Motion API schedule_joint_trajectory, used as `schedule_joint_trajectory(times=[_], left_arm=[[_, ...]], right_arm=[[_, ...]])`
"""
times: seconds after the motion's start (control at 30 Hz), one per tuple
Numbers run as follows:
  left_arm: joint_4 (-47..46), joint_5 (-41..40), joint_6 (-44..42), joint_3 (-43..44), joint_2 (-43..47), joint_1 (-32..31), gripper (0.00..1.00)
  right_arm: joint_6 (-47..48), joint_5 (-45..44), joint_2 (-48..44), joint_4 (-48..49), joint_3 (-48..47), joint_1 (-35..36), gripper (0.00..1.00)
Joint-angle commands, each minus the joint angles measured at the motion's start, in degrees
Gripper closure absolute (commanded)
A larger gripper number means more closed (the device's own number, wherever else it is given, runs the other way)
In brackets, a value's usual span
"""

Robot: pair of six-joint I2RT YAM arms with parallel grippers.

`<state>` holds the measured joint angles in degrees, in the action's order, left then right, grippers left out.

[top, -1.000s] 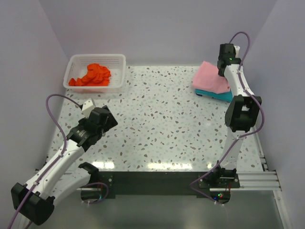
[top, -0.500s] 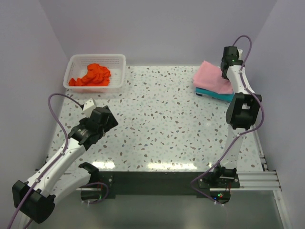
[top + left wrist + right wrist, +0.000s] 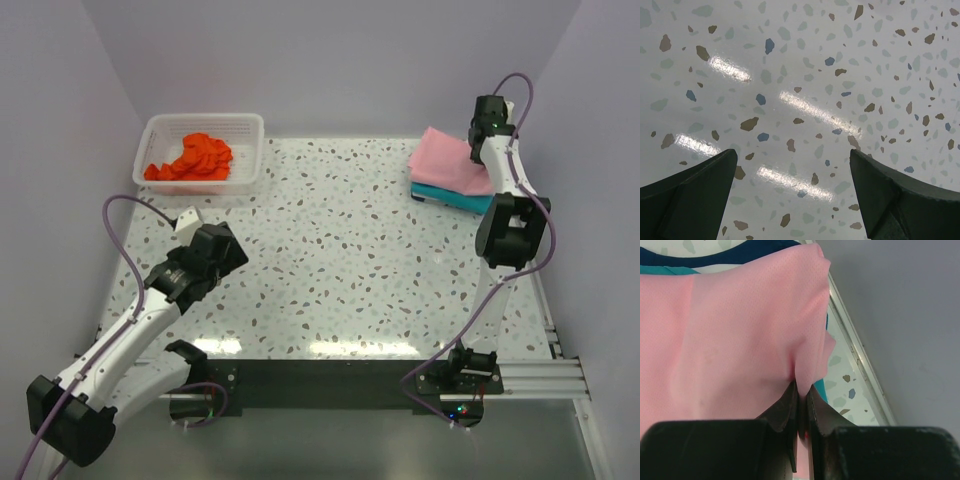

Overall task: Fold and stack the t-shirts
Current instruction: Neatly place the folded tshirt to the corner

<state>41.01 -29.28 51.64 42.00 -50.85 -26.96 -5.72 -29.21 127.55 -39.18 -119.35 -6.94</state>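
A folded light pink t-shirt (image 3: pixel 448 162) lies on a folded teal blue t-shirt (image 3: pixel 462 199) at the table's far right. My right gripper (image 3: pixel 482 140) is shut on the pink shirt's edge; in the right wrist view its jaws (image 3: pixel 801 390) pinch a fold of pink cloth (image 3: pixel 740 330), with teal cloth (image 3: pixel 685 270) under it. An orange-red t-shirt (image 3: pixel 192 158) lies crumpled in the white mesh basket (image 3: pixel 250 150) at the far left. My left gripper (image 3: pixel 185 222) is open and empty above bare table (image 3: pixel 795 100).
The right wall and the table's metal edge rail (image 3: pixel 860 355) run close beside my right gripper. The basket stands against the back left corner. The speckled tabletop (image 3: pixel 340 250) spreads between the arms.
My right gripper has moved a little right and toward the back wall, pulling the pink shirt's edge with it. The left arm has barely shifted.
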Motion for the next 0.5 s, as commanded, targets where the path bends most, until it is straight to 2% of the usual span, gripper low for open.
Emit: schedule_joint_trajectory(times=[0.0,0.13,0.23,0.27,0.3,0.43,0.47], left_arm=[[-0.8,-2.0,-0.3,1.9,-0.1,0.4,0.00],[-0.8,-2.0,-0.3,2.1,-0.4,0.4,0.00],[-0.6,-2.0,-0.2,2.1,-0.7,0.4,0.00],[-0.6,-2.1,-0.2,2.1,-0.7,0.4,0.00],[-0.5,-2.1,-0.3,2.2,-0.6,0.4,0.00],[-0.6,-2.0,-0.3,2.1,-0.5,0.4,0.00],[-0.5,-2.1,-0.2,2.1,-0.6,0.4,0.00]], right_arm=[[1.3,0.6,-0.2,0.8,-2.9,-1.0,1.00],[1.8,2.0,0.8,-0.5,-4.7,-1.2,0.98],[1.8,0.7,1.2,-2.2,-5.1,-1.2,0.86],[1.7,0.1,1.1,-2.6,-5.1,-1.2,0.80],[1.4,-1.4,0.8,-2.8,-4.6,-1.3,0.67],[-0.7,-4.4,-0.7,-4.2,-3.7,-1.8,0.44],[-1.0,-4.3,-1.2,-4.3,-3.5,-2.0,0.26]])
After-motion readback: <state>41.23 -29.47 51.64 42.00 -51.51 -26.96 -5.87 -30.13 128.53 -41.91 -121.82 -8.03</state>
